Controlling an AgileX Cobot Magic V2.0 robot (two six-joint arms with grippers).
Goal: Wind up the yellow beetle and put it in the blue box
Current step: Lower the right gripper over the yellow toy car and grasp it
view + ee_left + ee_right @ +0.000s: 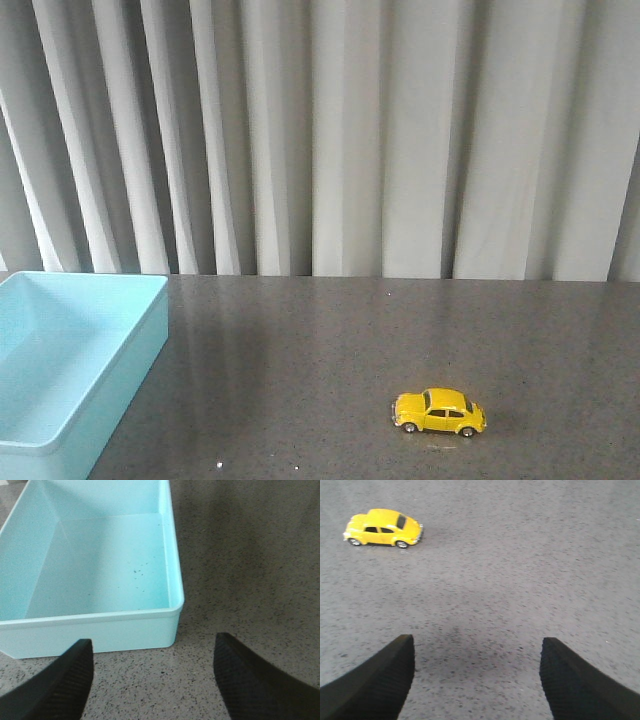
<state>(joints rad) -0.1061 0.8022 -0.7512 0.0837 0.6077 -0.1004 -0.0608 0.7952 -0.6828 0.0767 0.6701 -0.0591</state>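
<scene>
The yellow beetle (439, 412) stands on its wheels on the grey table, right of centre near the front edge. It also shows in the right wrist view (383, 528), well ahead of my right gripper (476, 652) and off to one side. That gripper is open and empty above bare table. The blue box (60, 370) sits at the table's front left, empty. In the left wrist view the blue box (100, 625) lies just ahead of my left gripper (153, 650), which is open and empty. Neither gripper shows in the front view.
The grey speckled table (330, 350) runs back to a pale pleated curtain (330, 130). A few dark specks lie on the floor of the box (140, 571).
</scene>
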